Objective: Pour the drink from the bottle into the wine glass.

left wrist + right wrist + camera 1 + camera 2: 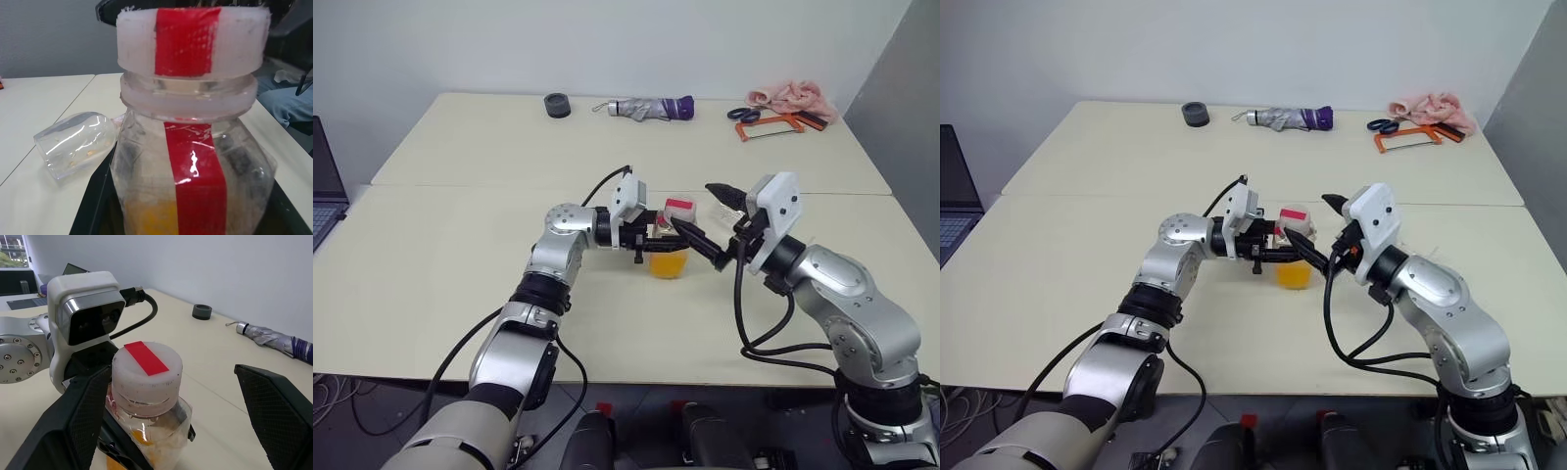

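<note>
near the middle of the frame in the head views, the small clear plastic bottle (668,238) with squarish sides, a whitish cap crossed by a red stripe and a red vertical label stands gripped upright over the pale desk (440,284), its orange-yellow drink (667,263) pooled in the lower part. the left gripper (658,233) comes in level from the left of the frame, its black fingers closed on the bottle's body just under the neck. the right gripper (171,416) reaches in from the right of the frame, angled slightly upward, its fingers (80,418) spread wide and standing either side of the cap (146,369) without touching it, as the right wrist view shows. my reading is that the cap must come off first, and here lies the risk: if the open fingers close off-centre or too high, they may slip on the smooth cap, or push the bottle sideways within the left hold so that it tilts and spills once loosened. a second hazard is the clear stemmed wine glass (76,144), which in the left wrist view lies on its side on the desk just beyond the bottle; pouring toward it as it lies would run the drink across the desk, and a careless sweep of either arm could roll it away.
</note>
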`<state>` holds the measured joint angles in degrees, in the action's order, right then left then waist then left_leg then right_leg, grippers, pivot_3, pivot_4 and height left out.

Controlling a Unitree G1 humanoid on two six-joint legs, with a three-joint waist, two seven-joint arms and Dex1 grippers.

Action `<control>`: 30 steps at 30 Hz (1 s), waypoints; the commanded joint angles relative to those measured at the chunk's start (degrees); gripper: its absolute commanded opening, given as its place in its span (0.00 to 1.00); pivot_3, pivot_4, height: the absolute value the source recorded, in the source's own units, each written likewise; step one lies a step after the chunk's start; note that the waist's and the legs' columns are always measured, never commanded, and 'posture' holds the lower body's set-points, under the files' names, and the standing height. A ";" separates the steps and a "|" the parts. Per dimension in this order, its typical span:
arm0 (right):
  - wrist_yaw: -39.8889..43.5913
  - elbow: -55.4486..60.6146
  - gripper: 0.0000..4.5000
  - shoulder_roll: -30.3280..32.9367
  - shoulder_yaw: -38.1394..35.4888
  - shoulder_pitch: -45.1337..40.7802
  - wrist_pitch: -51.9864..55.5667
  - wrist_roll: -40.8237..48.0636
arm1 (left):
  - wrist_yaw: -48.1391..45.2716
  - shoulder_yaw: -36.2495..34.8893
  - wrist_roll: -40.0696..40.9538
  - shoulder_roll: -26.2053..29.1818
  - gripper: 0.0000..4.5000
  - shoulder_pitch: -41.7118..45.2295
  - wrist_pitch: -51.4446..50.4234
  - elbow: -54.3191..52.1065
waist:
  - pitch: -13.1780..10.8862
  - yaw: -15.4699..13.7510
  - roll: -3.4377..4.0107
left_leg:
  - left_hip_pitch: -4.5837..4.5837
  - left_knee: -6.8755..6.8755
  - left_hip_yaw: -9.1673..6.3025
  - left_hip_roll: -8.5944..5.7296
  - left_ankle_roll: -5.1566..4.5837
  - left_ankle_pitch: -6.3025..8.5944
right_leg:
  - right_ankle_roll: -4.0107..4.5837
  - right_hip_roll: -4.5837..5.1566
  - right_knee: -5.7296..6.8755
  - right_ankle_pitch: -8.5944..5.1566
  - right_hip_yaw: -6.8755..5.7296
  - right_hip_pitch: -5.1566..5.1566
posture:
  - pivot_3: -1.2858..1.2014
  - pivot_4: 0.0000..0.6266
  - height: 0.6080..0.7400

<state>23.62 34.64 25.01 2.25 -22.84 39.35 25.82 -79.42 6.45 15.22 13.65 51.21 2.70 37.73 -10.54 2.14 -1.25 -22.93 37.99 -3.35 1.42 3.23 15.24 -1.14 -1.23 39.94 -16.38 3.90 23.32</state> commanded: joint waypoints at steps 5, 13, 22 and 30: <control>-0.63 2.49 0.95 1.04 -1.83 -0.52 0.26 -0.10 | -0.16 -0.85 0.95 0.06 0.38 0.80 0.62 -1.97 | 0.00 0.00 0.00 | 0.00 0.00 0.00 0.00 0.00 0.00 | 0.00 0.00 0.00 0.00 0.00 0.00 | 0.52 0.24 1.00; -0.74 2.17 0.95 1.63 -2.37 -0.08 0.01 -0.38 | -0.21 -0.83 0.96 0.07 0.38 0.72 0.60 -2.02 | 0.00 0.00 0.00 | 0.00 0.00 0.00 0.00 0.00 0.00 | 0.00 0.00 0.00 0.00 0.00 0.00 | 0.52 0.24 1.00; -0.79 2.12 0.95 1.79 -3.19 0.68 -0.29 -0.28 | -0.22 -0.79 0.90 0.05 0.38 0.69 0.74 -1.88 | 0.00 0.00 0.00 | 0.00 0.00 0.00 0.00 0.00 0.00 | 0.00 0.00 0.00 0.00 0.00 0.00 | 0.52 0.24 1.00; -0.83 3.18 0.95 1.86 -3.28 1.23 0.12 0.04 | -0.20 -0.77 0.93 -0.02 0.38 0.68 0.82 -1.95 | 0.00 0.00 0.00 | 0.00 0.00 0.00 0.00 0.00 0.00 | 0.00 -0.01 0.00 0.00 0.00 0.00 | 0.52 0.24 1.00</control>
<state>23.63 35.88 26.45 1.18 -21.34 39.87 25.95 -79.31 6.43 15.22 13.72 51.21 2.70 37.74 -10.54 2.14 -1.25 -22.93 37.99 -3.34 1.42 3.23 15.24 -1.14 -1.23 39.94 -16.38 3.91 23.32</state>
